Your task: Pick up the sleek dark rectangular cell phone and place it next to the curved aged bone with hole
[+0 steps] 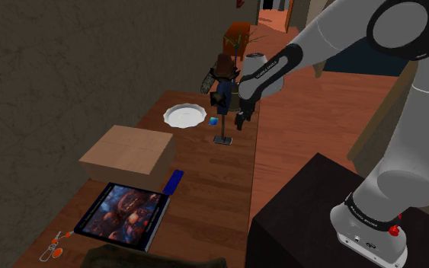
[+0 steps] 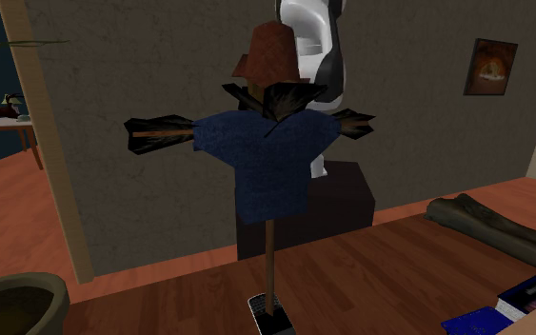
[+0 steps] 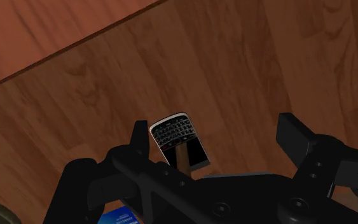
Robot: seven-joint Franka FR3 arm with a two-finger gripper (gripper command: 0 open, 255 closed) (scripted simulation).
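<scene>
Two fingers (image 3: 292, 130) wide apart, my empty black hand (image 3: 213, 130) hangs over the dark rectangular phone (image 3: 171, 131) mid-frame; the blue-shirted scarecrow (image 2: 270, 162) pole could block closing.

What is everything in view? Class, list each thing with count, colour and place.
cell phone: one, black, on table at scarecrow's pole
scarecrow: one, blue shirt, brown hat, standing on table
plate: one, white, near scarecrow
cube: one, blue, by plate
box: one, tan, on table
book: one, dark cover, beside box
long dark thing: one, on table
table: one, brown wood
arm: one, white
hand: one, black, open, near phone
</scene>
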